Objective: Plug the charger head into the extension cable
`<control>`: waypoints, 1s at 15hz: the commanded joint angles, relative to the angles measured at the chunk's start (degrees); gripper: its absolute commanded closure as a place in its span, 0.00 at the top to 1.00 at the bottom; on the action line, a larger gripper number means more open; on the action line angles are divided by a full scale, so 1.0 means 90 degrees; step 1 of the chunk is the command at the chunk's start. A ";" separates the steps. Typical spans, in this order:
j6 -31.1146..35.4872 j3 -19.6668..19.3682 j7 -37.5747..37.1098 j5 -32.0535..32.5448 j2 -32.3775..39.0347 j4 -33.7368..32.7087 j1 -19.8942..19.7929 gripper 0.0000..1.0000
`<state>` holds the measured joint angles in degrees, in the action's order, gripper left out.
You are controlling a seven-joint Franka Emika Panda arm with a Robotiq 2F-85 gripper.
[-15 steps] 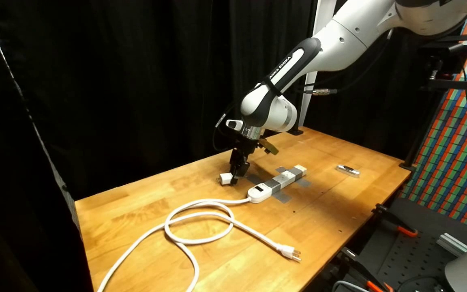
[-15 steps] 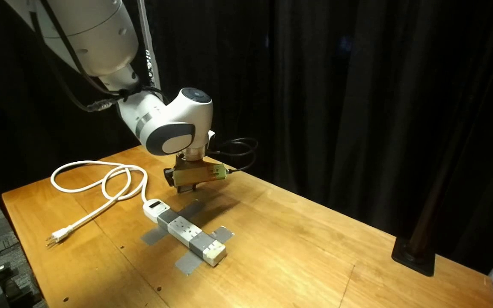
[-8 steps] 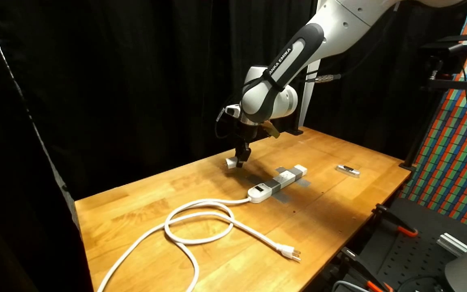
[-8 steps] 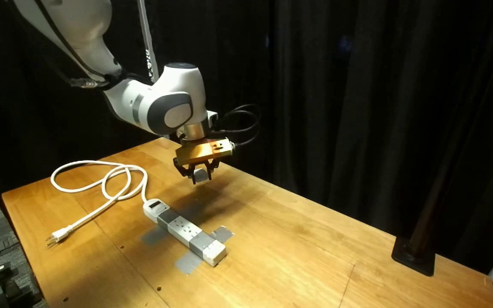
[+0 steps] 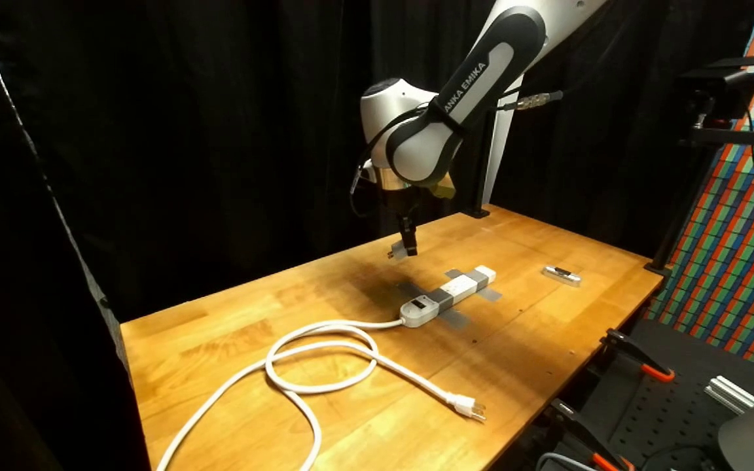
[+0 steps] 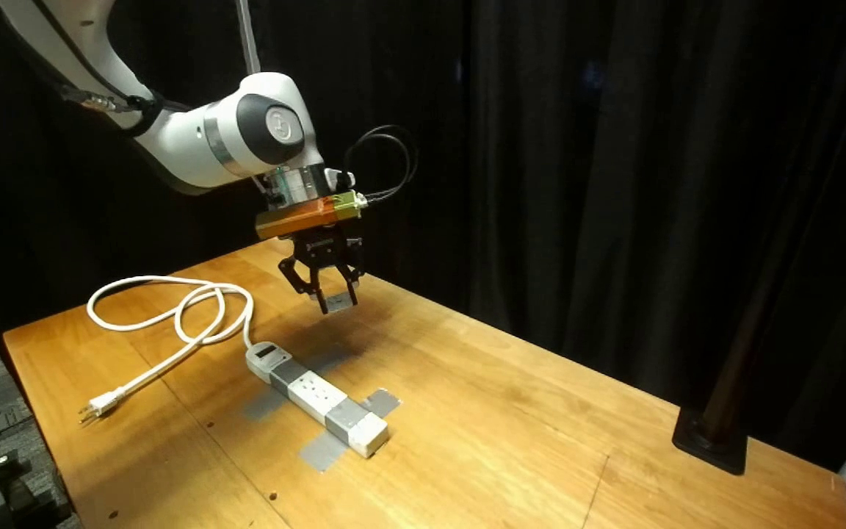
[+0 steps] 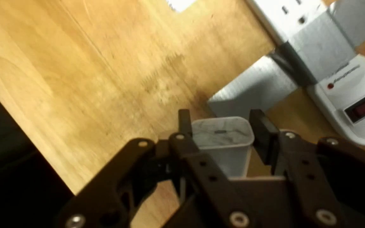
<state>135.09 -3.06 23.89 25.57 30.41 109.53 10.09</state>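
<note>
Jaws of the gripper [image 6: 338, 301] clasp the charger head [image 7: 223, 136], its long axis near level, prongs [image 5: 391, 254] pointing left in an exterior view. It hangs above a wooden table [image 6: 511, 441] where the extension cable [image 5: 416, 379] lies, socket bar [image 6: 314, 394] taped down; black curtains [image 6: 614, 184] stand behind.

White-and-black arm [image 6: 188, 150], black hand [image 6: 339, 303], looping dark cable [image 6: 410, 158]

White charger head [image 7: 225, 152] aloft, prongs [image 5: 390, 254] apparently sideways, white extension cable [image 5: 311, 390] looped, socket bar [image 6: 319, 395] lying flat
</note>
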 commanded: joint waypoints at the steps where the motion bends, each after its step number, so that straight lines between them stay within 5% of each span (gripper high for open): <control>1: -0.1321 -0.0095 -0.1106 0.0733 -0.0215 -0.0096 0.0334 0.23; 5: -0.2899 0.0037 -0.1932 0.1227 -0.0156 -0.0184 0.0480 0.23; 9: -0.3577 0.0333 -0.2209 0.1861 -0.0126 0.0066 0.0512 0.23; 15: -0.3724 0.1074 -0.0759 0.1606 -0.0253 0.0514 0.0197 0.23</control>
<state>102.66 3.60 10.06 40.45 29.95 111.93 13.66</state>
